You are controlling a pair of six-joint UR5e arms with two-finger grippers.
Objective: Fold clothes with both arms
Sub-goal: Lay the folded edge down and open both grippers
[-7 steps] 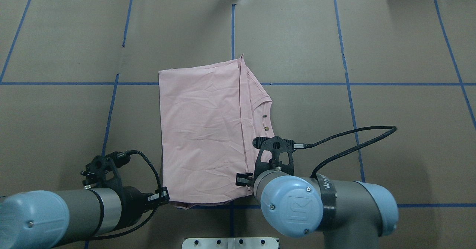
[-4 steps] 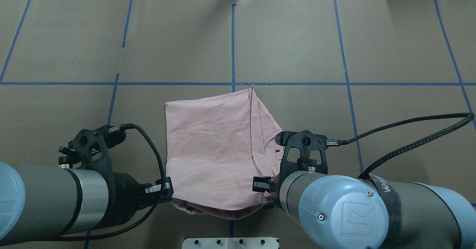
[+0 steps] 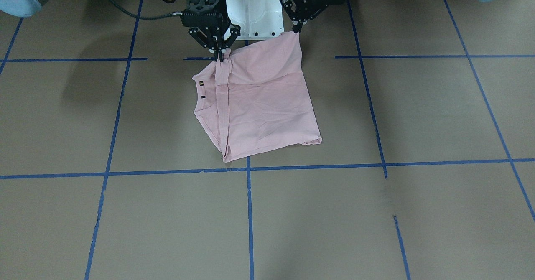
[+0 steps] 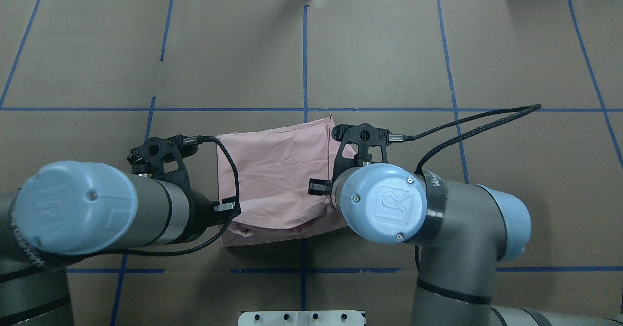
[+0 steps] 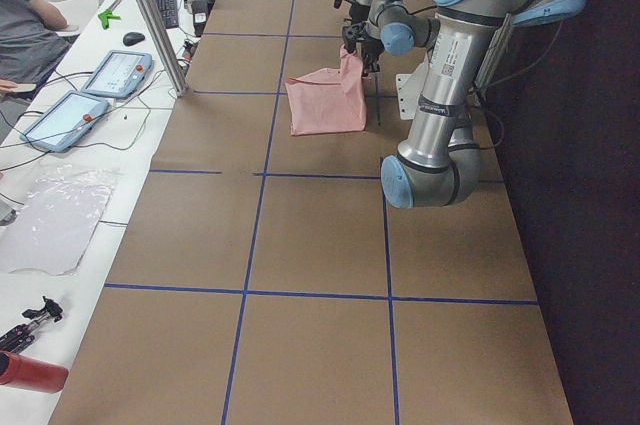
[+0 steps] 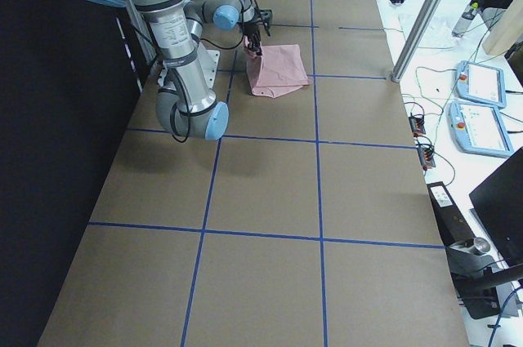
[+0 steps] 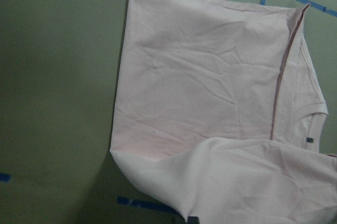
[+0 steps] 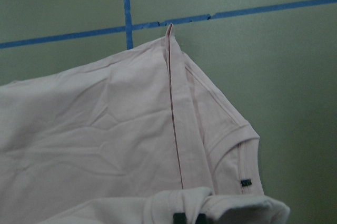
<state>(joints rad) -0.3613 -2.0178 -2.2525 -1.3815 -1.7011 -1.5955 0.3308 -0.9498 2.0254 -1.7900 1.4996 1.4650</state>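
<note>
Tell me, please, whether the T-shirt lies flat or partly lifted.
Partly lifted: left hand and right hand hold an edge of the T-shirt up; the rest lies flat.

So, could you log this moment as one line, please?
left gripper: shut on T-shirt corner | right gripper: shut on T-shirt corner | near edge lifted | far edge on table

My left gripper (image 3: 298,31): has lifted its near T-shirt (image 3: 267,104) corner and carried it farther out.
My right gripper (image 3: 220,57): has done the same with its corner.
T-shirt: far edge now lies nearer me; near hem is raised.
</note>
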